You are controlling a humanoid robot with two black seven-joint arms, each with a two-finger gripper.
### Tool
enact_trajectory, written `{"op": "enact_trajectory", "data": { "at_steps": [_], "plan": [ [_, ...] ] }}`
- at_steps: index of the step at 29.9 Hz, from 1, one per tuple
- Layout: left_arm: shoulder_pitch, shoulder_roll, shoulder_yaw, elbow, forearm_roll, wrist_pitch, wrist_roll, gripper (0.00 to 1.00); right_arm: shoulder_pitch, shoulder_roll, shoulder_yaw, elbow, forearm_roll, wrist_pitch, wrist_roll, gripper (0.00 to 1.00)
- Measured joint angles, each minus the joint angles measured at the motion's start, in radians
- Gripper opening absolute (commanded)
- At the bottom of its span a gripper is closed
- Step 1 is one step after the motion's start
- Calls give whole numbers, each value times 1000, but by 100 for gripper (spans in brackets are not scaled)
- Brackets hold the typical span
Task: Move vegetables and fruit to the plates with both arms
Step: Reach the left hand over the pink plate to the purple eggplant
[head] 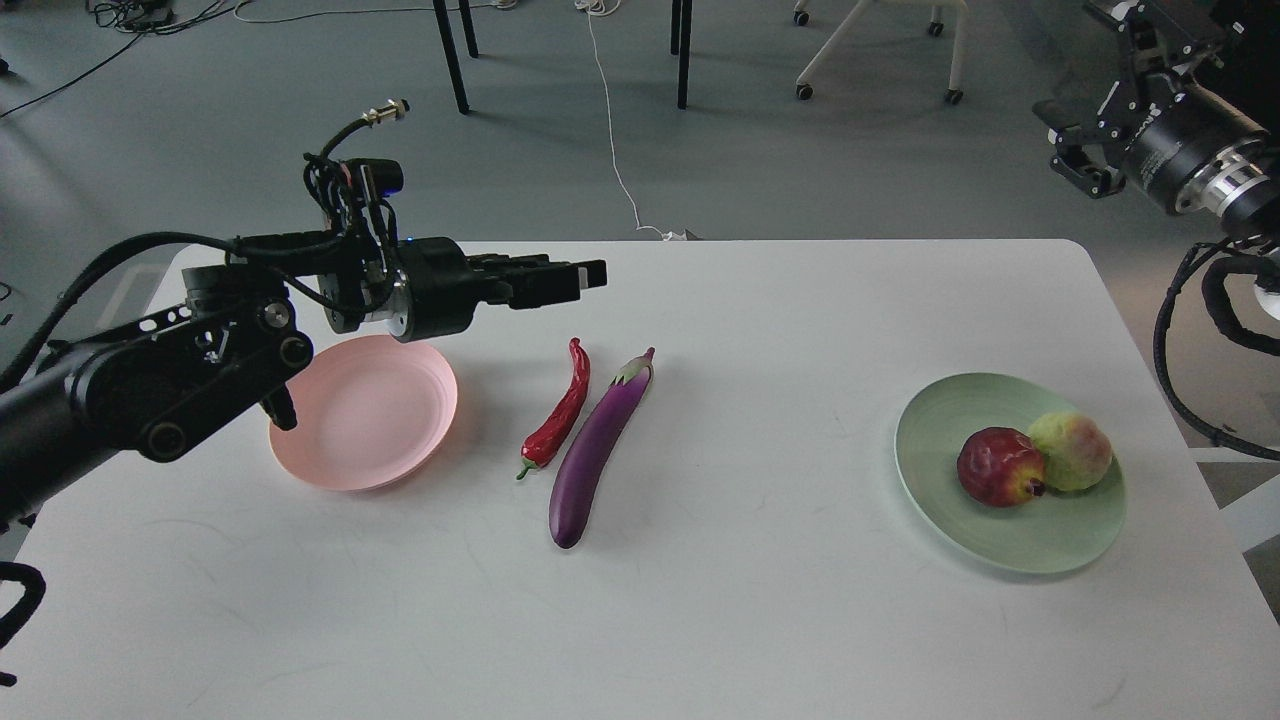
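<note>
The red chili pepper (560, 418) and the purple eggplant (596, 448) lie side by side at the middle of the table. The pink plate (365, 425) to their left is bare. The green plate (940, 420) at the right holds the dark red fruit (995, 467) and the yellow-green fruit (1075, 452), which touch. My left gripper (585, 280) reaches over the table, past the pink plate's far rim, and hovers just behind the chili's tip. Its dark fingers are seen side-on and hold nothing. My right gripper (1065, 145) is raised off the table's far right corner, open and empty.
The white table (760, 600) has rounded far corners. My left arm (180, 370) covers the pink plate's left rim. Black table legs (450, 55), a white cable (612, 130) and a chair base (880, 50) are on the floor beyond.
</note>
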Motion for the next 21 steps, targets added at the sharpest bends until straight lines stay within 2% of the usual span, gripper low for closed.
{"op": "enact_trajectory", "data": {
  "at_steps": [5, 9, 12, 16, 21],
  "plan": [
    [-19, -64, 98, -18, 255, 20, 17, 77, -130, 4, 114, -7, 167, 25, 2, 99],
    [-21, -102, 172, -16, 385, 27, 25, 65, -244, 7, 193, -22, 222, 26, 6, 100],
    [-20, -127, 203, 0, 431, 27, 50, 58, -314, 30, 245, -29, 230, 26, 7, 99],
    [-6, -153, 214, 13, 443, 26, 90, 56, -359, 58, 275, -30, 231, 26, 7, 99],
    [23, -165, 215, 41, 444, 25, 104, 56, -364, 60, 280, -26, 231, 26, 7, 99]
  ]
}}
